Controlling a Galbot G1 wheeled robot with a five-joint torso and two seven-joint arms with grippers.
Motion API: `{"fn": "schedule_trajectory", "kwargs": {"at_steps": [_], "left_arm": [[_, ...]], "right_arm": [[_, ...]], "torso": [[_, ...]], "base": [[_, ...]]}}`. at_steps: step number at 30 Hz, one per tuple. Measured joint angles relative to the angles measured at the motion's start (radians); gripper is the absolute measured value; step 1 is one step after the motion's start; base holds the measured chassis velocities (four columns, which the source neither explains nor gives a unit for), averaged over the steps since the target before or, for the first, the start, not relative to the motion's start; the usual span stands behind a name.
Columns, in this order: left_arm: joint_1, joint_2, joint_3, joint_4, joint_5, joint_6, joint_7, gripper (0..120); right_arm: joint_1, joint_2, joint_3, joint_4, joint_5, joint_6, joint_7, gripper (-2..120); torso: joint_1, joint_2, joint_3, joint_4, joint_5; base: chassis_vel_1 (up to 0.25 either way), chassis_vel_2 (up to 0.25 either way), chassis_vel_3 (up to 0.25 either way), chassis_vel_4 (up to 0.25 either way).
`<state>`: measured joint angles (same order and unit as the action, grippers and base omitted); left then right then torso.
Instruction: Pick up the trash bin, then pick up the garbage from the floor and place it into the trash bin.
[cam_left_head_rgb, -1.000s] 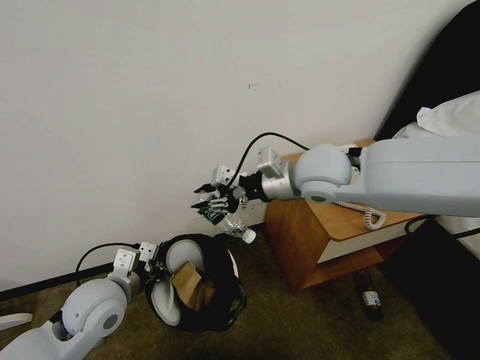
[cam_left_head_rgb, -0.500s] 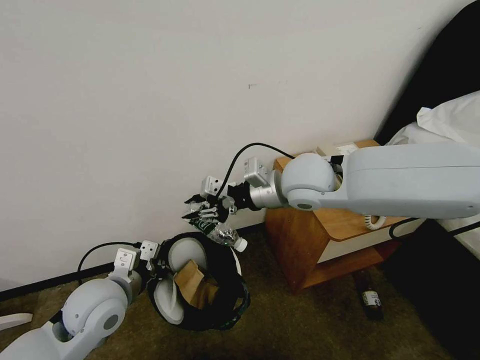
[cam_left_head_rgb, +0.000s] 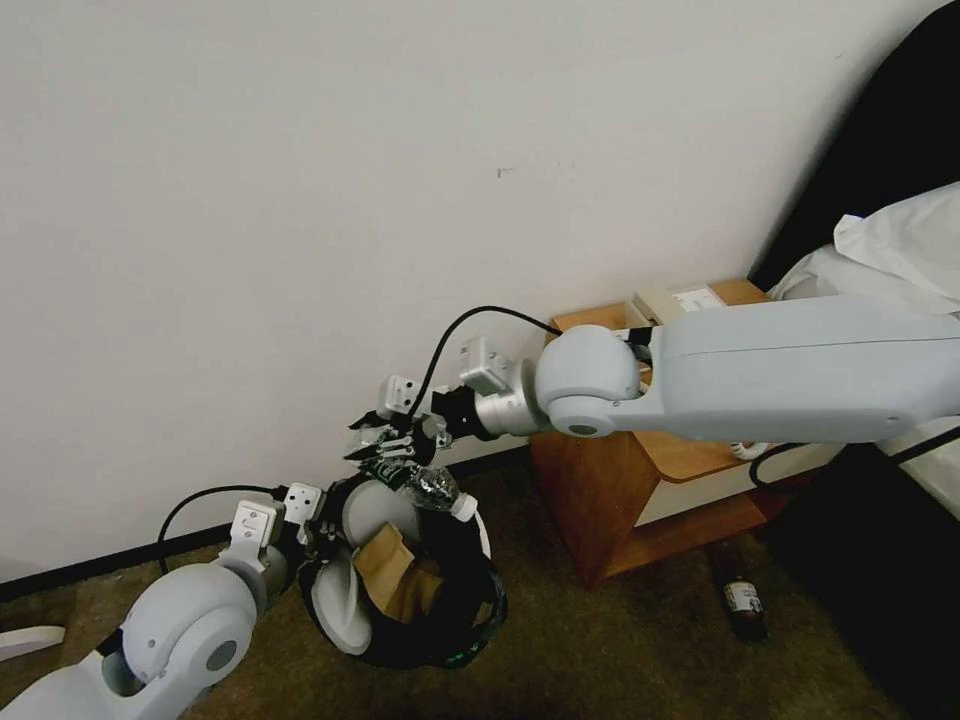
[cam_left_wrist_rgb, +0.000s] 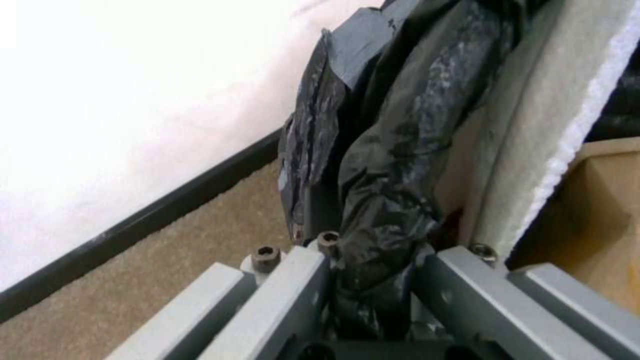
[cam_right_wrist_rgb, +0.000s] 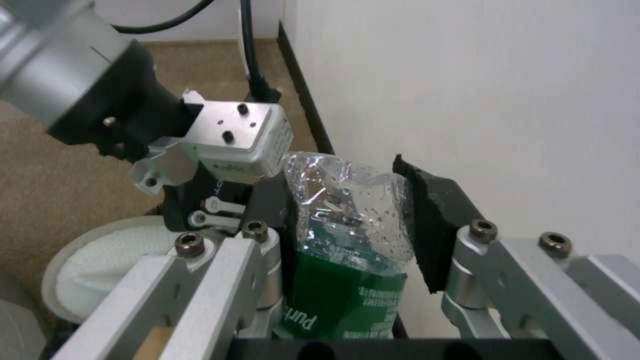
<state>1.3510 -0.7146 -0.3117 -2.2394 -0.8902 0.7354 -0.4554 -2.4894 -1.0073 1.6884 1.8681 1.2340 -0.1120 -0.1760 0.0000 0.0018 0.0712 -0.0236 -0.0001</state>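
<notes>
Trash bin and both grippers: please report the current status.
Left gripper shut on black-lined round white trash bin rim. Right gripper shut on crushed clear plastic bottle with green label, above bin opening. White slippers, brown cardboard inside. Nothing blocking.

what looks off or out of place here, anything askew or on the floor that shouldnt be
A dark glass bottle lies on its side on the carpet beside the wooden nightstand. The trash bin, held by the left gripper, is tipped toward the camera. The plastic bottle in the right gripper is crushed.
</notes>
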Motion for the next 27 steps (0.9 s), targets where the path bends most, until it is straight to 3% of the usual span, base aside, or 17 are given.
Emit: {"fn": "schedule_trajectory", "kwargs": {"at_steps": [18, 27], "left_arm": [[-0.019, -0.023, -0.036, -0.085, -0.152, 0.001, -0.049, 0], [-0.022, -0.009, -0.071, -0.120, -0.263, 0.002, -0.077, 0]], "right_arm": [[-0.025, -0.050, 0.006, -0.025, -0.009, 0.004, 0.008, 32], [-0.028, -0.038, -0.010, -0.020, -0.020, 0.011, 0.008, 32]], "torso": [[0.000, 0.000, 0.000, 0.0000, 0.0001], [0.000, 0.000, 0.000, -0.0001, 0.0001]], "base": [[0.000, 0.000, 0.000, 0.000], [0.000, 0.000, 0.000, 0.000]]}}
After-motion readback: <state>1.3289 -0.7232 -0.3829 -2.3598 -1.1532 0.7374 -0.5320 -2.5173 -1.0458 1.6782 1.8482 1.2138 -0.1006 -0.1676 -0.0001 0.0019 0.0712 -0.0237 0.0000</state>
